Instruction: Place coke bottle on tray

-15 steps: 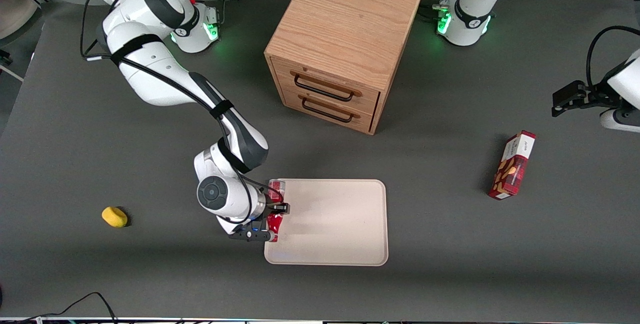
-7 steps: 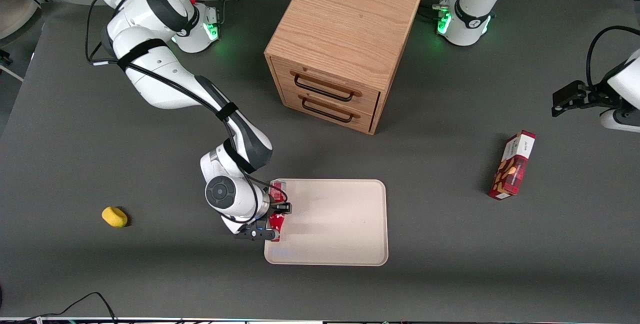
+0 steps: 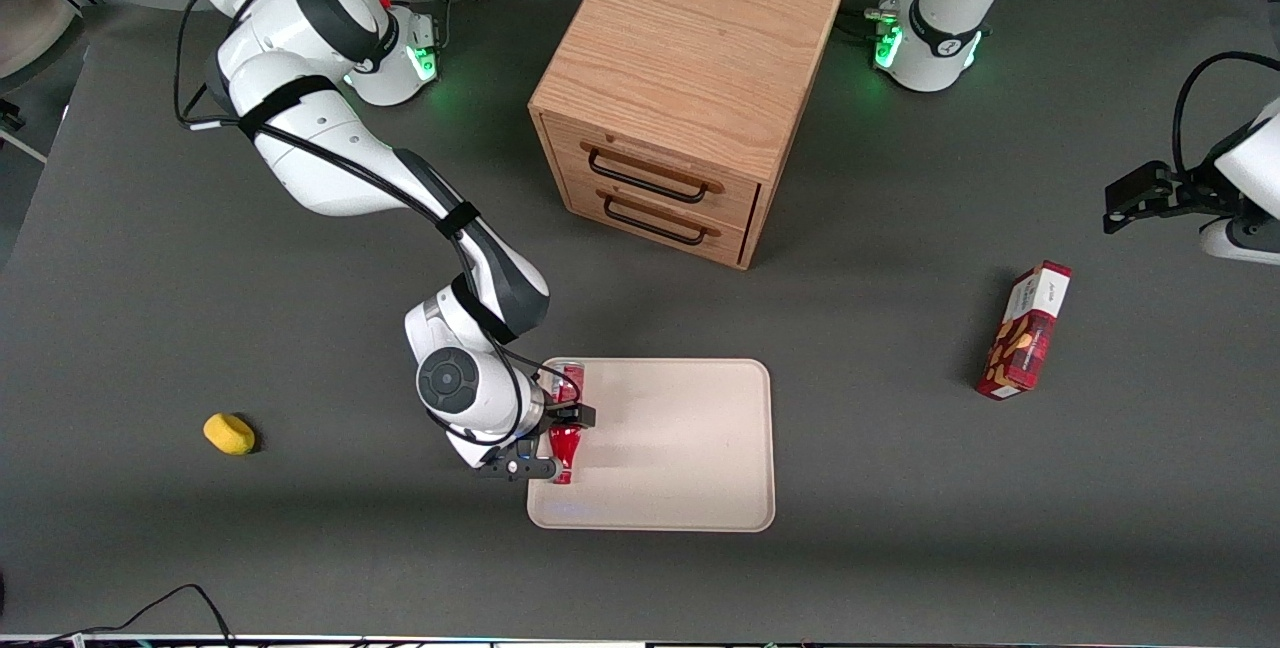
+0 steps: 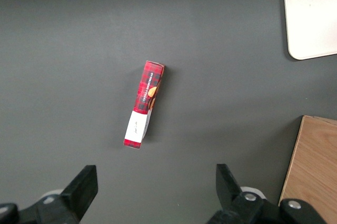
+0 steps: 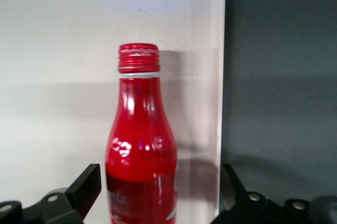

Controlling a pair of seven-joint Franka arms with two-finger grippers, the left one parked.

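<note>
The coke bottle (image 3: pixel 566 440) is slim and red with a red cap. It lies on its side on the pale beige tray (image 3: pixel 680 448), along the tray's edge toward the working arm's end, with its cap nearer the front camera. My right gripper (image 3: pixel 558 444) is over it, open, with a finger on each side of the bottle's body and a gap beside it. In the right wrist view the bottle (image 5: pixel 141 145) lies between the spread fingers of the gripper (image 5: pixel 158 190), over the tray (image 5: pixel 52 50). The bottle's base is hidden there.
A wooden two-drawer cabinet (image 3: pixel 690 88) stands farther from the front camera than the tray. A red snack box (image 3: pixel 1025 333) lies toward the parked arm's end and shows in the left wrist view (image 4: pixel 145 111). A small yellow object (image 3: pixel 229 433) lies toward the working arm's end.
The gripper has stayed over the tray's edge, and its fingers have spread apart, letting go of the bottle.
</note>
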